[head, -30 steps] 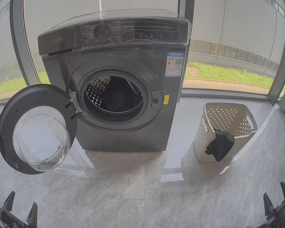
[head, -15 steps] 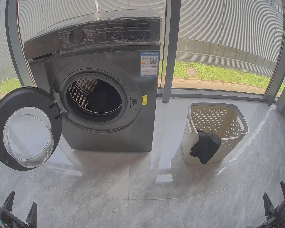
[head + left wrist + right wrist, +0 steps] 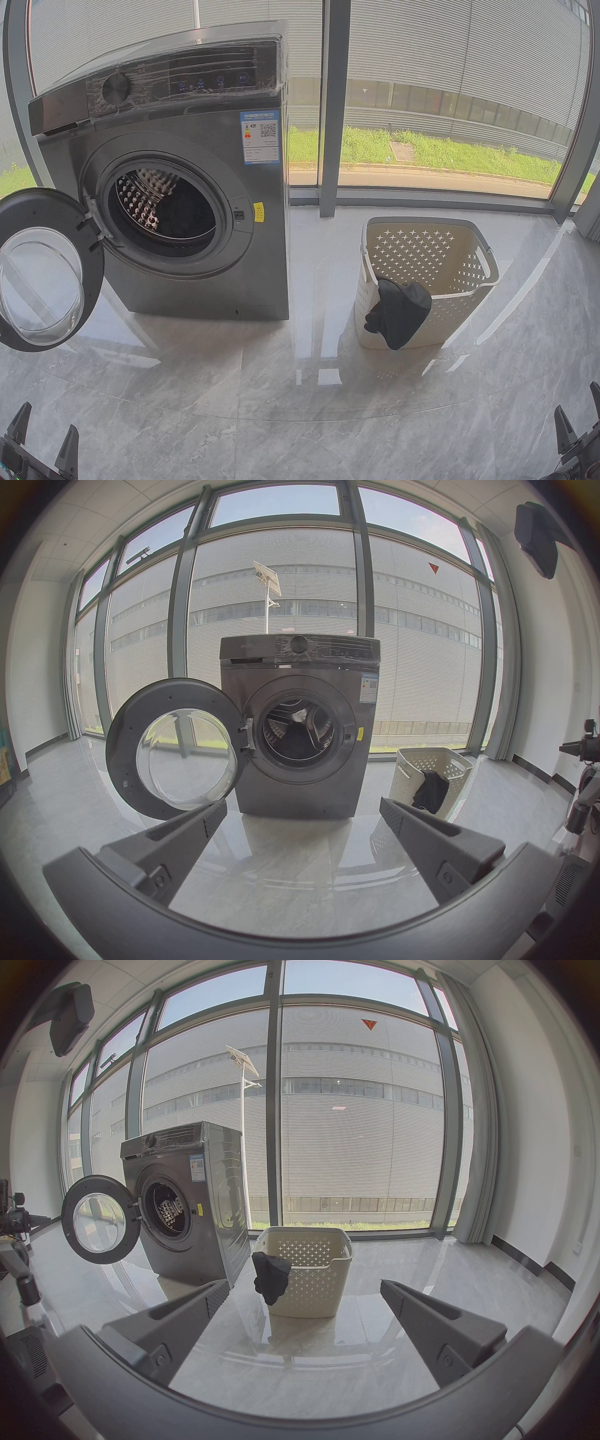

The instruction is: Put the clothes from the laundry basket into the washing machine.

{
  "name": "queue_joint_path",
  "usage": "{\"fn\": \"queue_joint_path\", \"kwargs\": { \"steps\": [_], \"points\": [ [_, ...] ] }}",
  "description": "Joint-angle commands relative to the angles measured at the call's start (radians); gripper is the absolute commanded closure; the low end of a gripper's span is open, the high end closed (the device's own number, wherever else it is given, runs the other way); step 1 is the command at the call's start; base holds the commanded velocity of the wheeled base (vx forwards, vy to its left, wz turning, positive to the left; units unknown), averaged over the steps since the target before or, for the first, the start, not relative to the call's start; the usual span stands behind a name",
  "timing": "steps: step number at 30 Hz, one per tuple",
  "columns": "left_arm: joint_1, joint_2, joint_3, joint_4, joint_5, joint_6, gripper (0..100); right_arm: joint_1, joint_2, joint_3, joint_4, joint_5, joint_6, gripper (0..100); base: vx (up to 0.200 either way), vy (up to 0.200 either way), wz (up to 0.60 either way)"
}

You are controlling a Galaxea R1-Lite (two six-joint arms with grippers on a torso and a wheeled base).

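A grey washing machine (image 3: 187,187) stands at the left with its round door (image 3: 44,269) swung open to the left and its drum dark inside. To its right on the floor sits a cream laundry basket (image 3: 431,250). A black garment (image 3: 400,312) hangs over the basket's front rim. My left gripper (image 3: 44,431) is open at the bottom left, far from both. My right gripper (image 3: 581,412) is open at the bottom right, short of the basket. The wrist views show the machine (image 3: 300,724), the basket (image 3: 309,1269) and the garment (image 3: 270,1275) ahead of open fingers.
Glossy grey marble floor (image 3: 300,406) spreads between me and the machine. Tall windows with dark frames (image 3: 334,106) stand behind the machine and basket. The open door juts out over the floor at the left.
The whole head view has shifted: machine and basket now sit farther left in the picture, so the camera has turned or moved right. Both grippers hold the same places, open.
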Motion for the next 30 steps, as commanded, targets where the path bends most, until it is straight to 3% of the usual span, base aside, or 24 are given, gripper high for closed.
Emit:
{"fn": "queue_joint_path", "kwargs": {
  "steps": [1,11,23,30],
  "points": [
    [-0.001,-0.015,0.018,0.0,0.0,0.0,0,0.0,-0.009,0.016,0.0,0.001,-0.001,0,0.0,-0.2,0.0],
    [0.001,-0.015,0.018,0.0,0.001,0.0,0,0.0,-0.009,0.016,0.0,0.001,-0.001,0,0.0,-0.02,0.0],
    [-0.001,-0.015,0.018,0.0,0.001,-0.002,0,0.0,-0.009,0.018,0.0,0.001,-0.001,0,0.0,-0.2,0.0],
    [-0.001,-0.015,0.018,0.0,0.0,-0.002,0,0.001,-0.009,0.016,0.0,0.001,-0.001,0,0.0,0.0,0.0]
  ]
}}
